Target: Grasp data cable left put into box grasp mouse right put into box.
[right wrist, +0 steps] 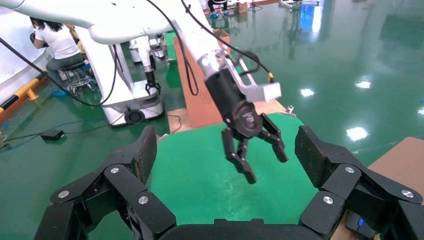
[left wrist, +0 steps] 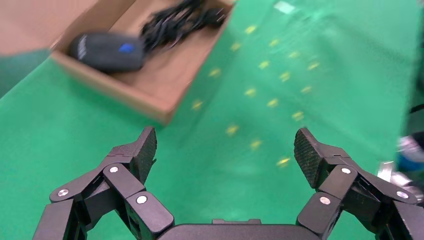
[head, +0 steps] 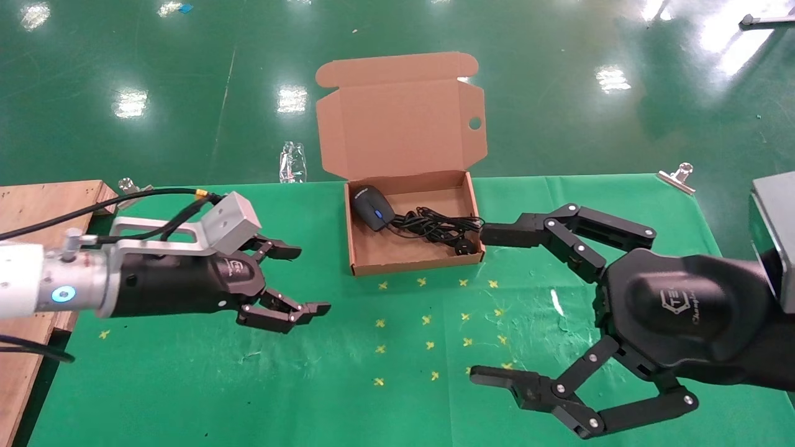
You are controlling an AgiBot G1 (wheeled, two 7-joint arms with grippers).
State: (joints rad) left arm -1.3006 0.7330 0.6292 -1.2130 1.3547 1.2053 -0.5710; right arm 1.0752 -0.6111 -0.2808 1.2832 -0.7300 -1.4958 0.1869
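Observation:
The brown cardboard box [head: 366, 254] stands open at the table's far middle, its flap lid [head: 400, 118] raised. The black mouse [head: 372, 210] with a blue wheel lies inside at the far left. A bundle of black cord, the data cable [head: 438, 226], lies beside it, with a black plug [head: 463, 248] at the near right corner. My left gripper [head: 305, 279] is open and empty over the cloth, left of the box. My right gripper [head: 486, 304] is open and empty, right of the box. The left wrist view shows the left gripper [left wrist: 225, 145], mouse [left wrist: 107, 50] and cable [left wrist: 175, 22].
A wooden board [head: 43, 205] lies at the table's left edge. Metal clips [head: 677, 177] hold the green cloth, which has several yellow cross marks [head: 428, 320]. A grey block [head: 773, 211] sits at the far right. The right wrist view shows the right gripper [right wrist: 226, 145] and, beyond it, the left gripper [right wrist: 255, 160].

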